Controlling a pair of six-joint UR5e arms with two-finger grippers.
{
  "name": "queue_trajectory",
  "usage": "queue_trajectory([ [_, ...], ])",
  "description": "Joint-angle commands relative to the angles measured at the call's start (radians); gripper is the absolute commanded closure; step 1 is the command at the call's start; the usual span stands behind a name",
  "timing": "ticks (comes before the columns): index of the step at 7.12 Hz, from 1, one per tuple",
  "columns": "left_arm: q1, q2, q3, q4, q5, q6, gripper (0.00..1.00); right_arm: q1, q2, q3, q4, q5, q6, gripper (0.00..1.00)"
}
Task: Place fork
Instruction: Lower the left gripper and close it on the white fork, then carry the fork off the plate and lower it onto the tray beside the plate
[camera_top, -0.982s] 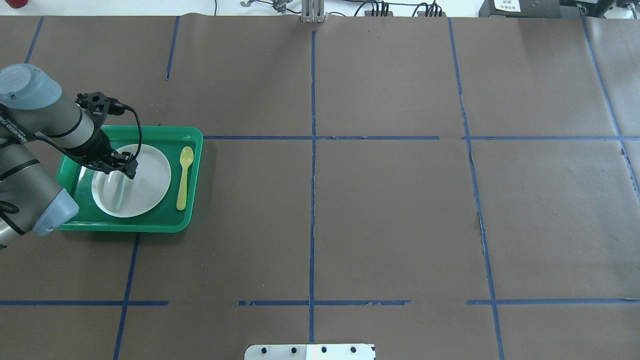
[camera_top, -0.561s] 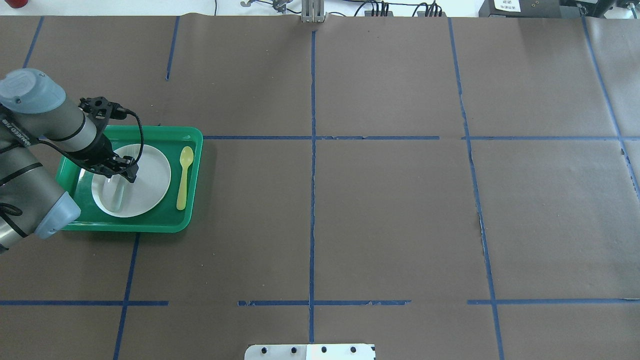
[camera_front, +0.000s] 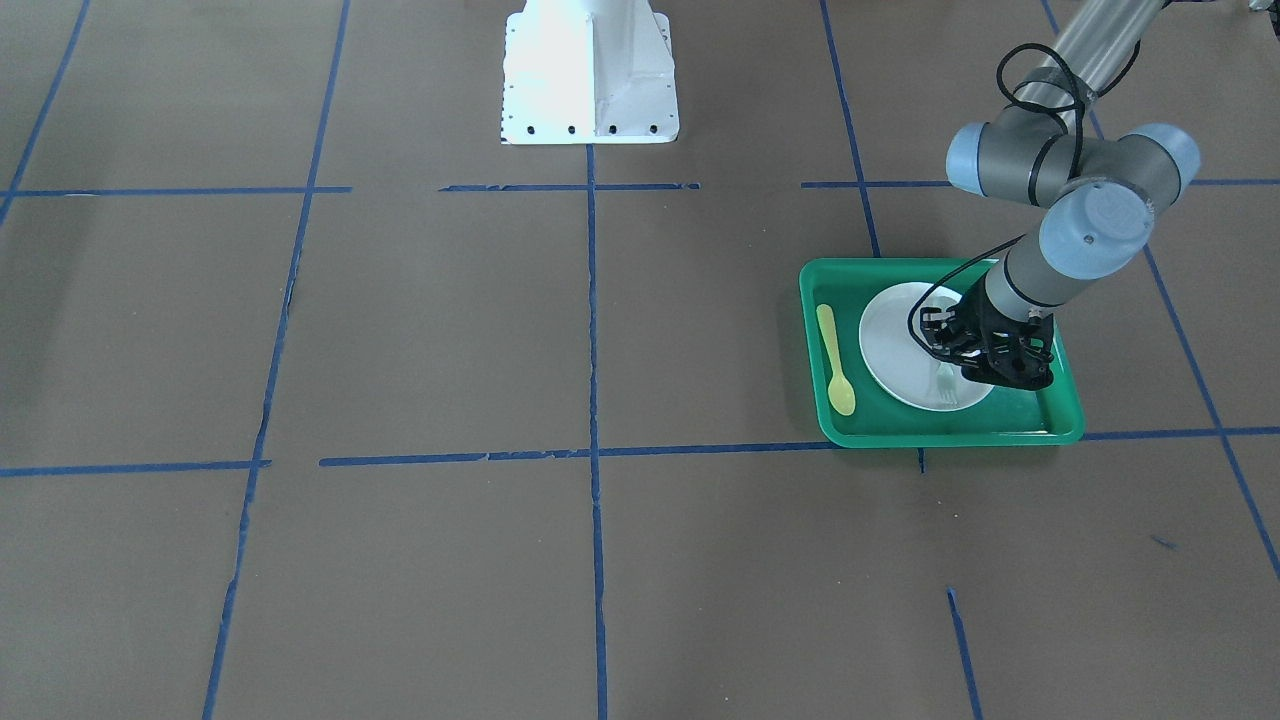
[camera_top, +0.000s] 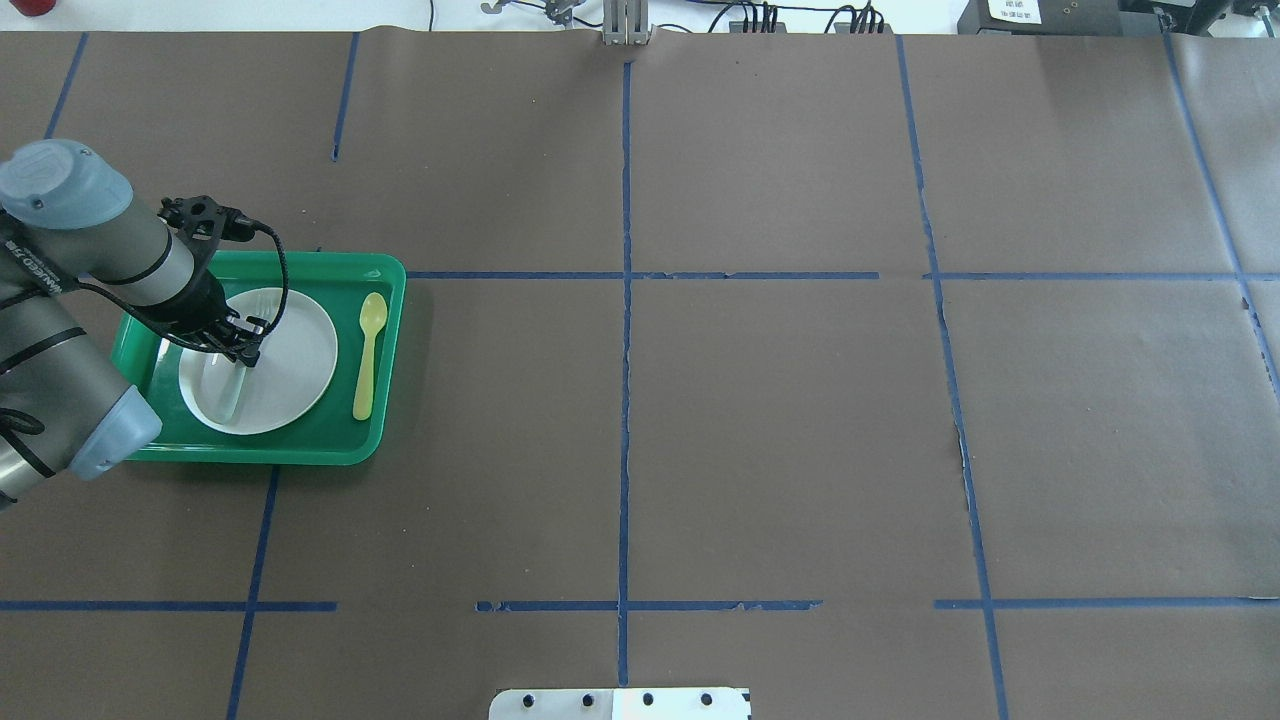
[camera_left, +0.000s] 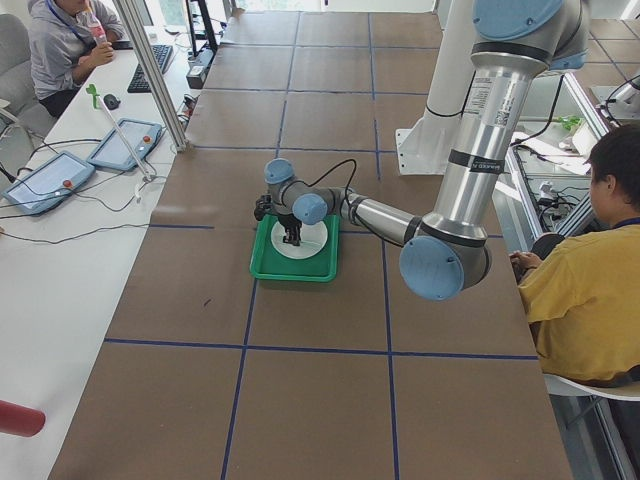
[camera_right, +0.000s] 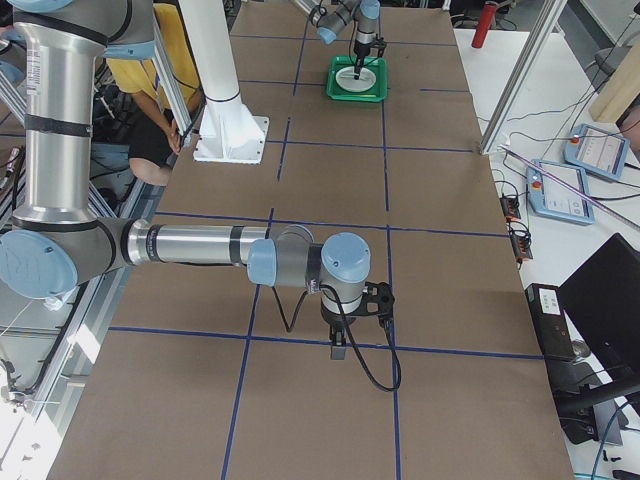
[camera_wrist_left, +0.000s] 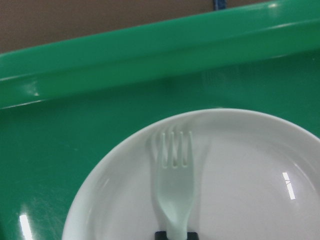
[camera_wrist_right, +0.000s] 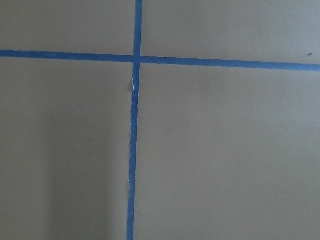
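Observation:
The pale translucent fork (camera_top: 232, 390) lies along the left part of the white plate (camera_top: 295, 360) in the green tray (camera_top: 392, 330). My left gripper (camera_top: 243, 352) stands low over the plate and is shut on the fork's neck. In the left wrist view the fork (camera_wrist_left: 174, 190) points its tines at the plate's rim (camera_wrist_left: 250, 150), its head close over the plate. In the front view the fork (camera_front: 945, 385) shows just beside the gripper (camera_front: 965, 372). My right gripper (camera_right: 338, 348) hangs over bare table far from the tray; I cannot tell whether it is open or shut.
A yellow plastic spoon (camera_top: 368, 355) lies in the tray to the right of the plate. The tray's raised rim (camera_wrist_left: 125, 60) runs just past the plate. Brown paper with blue tape lines (camera_wrist_right: 134, 150) covers the table. The robot's base plate (camera_front: 590, 70) stands midway along the table's edge.
My left gripper has closed on the fork. The plate has shifted a little to the left in the tray.

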Motion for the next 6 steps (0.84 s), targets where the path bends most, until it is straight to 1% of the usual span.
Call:
queue_trajectory([
  [1,-0.093,0.023,-0.124,0.095,-0.002,0.0,1.0,0.0,0.0,0.0,0.0,0.0,-0.001,0.0],
  [2,-0.149,0.024,-0.122,0.159,-0.004,0.005,1.0,0.0,0.0,0.0,0.0,0.0,0.001,0.0],
  [5,-0.142,0.021,0.028,0.151,-0.007,-0.016,1.0,0.0,0.0,0.0,0.0,0.0,-0.001,0.0],
  [6,-0.14,0.012,0.039,0.151,-0.007,-0.036,1.0,0.0,0.0,0.0,0.0,0.0,-0.001,0.0],
])
